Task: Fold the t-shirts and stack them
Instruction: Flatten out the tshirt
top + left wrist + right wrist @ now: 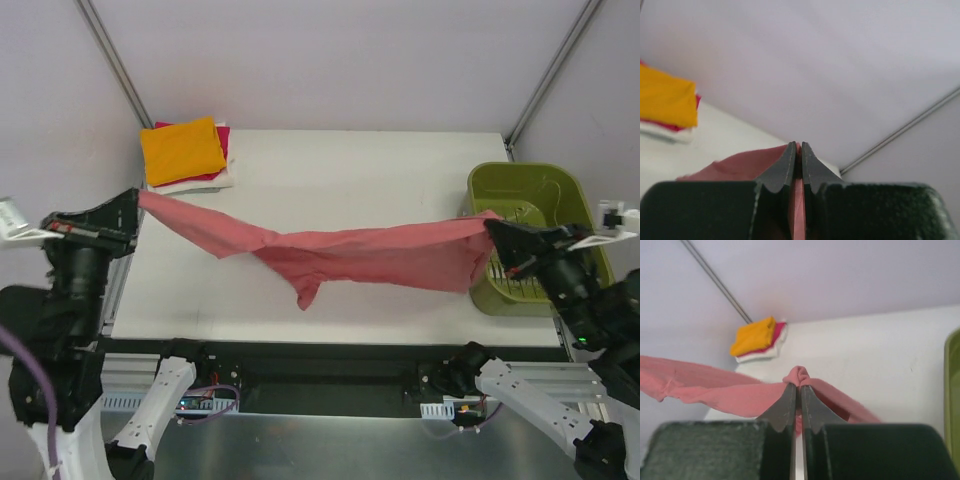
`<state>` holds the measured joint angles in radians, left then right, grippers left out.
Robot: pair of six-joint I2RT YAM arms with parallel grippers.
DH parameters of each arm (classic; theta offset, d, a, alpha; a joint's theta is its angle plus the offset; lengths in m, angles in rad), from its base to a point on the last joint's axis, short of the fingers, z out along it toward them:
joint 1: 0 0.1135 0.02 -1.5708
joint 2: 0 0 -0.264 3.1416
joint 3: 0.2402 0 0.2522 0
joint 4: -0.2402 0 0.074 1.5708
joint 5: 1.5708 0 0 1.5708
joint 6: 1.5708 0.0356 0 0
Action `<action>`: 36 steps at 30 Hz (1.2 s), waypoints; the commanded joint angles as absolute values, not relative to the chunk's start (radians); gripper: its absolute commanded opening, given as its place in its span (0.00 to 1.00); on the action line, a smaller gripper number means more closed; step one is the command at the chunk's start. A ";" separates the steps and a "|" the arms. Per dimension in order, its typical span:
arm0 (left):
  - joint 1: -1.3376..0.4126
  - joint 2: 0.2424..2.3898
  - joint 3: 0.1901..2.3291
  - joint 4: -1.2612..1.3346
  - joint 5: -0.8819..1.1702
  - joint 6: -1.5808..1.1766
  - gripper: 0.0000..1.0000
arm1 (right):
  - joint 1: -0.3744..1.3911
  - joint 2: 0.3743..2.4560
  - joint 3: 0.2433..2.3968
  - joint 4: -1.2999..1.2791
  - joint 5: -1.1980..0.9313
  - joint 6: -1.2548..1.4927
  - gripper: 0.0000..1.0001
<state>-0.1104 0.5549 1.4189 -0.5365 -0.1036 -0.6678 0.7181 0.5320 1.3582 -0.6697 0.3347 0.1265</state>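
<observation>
**Shirt stretched between both tools**

Salmon-red cloth t-shirt (360,255) hangs above white worktop (330,170), sagging mid-span. Left tool (797,150) and right tool (796,390) each clamped on an end. Folded orange-topped shirt stack (185,152) at far-left corner; olive-green plastic basket (535,200) right.

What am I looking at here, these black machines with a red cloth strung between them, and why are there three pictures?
These are two robot arms bolted at the near edge of a white table. The wide picture comes from a fixed camera above and behind them. The other two come from small cameras on each wrist, looking out past the arm's own two fingers.

The left gripper and the right gripper are both shut on opposite ends of a salmon-red t-shirt, which hangs stretched between them, sagging in the middle over the table.

At the far left corner sits a stack of folded shirts, orange on top, magenta and white beneath. On the right stands an olive-green plastic basket. The job is folding shirts and stacking them.
</observation>
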 commanded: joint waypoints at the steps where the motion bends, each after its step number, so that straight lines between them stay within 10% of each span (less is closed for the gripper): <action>1: -0.109 0.580 1.636 -0.518 -0.049 -0.574 0.00 | 0.721 0.572 1.535 -0.624 0.187 0.034 0.01; 11: -0.109 0.693 1.914 -0.518 -0.072 -0.477 0.00 | 0.722 0.690 1.776 -0.664 0.150 -0.028 0.01; 21: -0.109 1.096 1.931 -0.483 -0.256 -0.411 0.00 | 0.700 1.020 1.743 -0.522 0.641 -0.262 0.01; 30: -0.109 1.578 2.585 -0.459 -0.216 -0.310 0.00 | 0.368 1.411 2.136 -0.361 0.147 -0.157 0.01; 36: -0.109 1.472 2.473 -0.200 -0.167 -0.281 0.00 | 0.353 1.494 2.296 -0.245 0.048 -0.163 0.01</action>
<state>-0.1104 1.6699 2.4813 -0.4858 -0.1989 -0.3363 0.3599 1.5463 2.1563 -0.4488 0.1593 -0.1726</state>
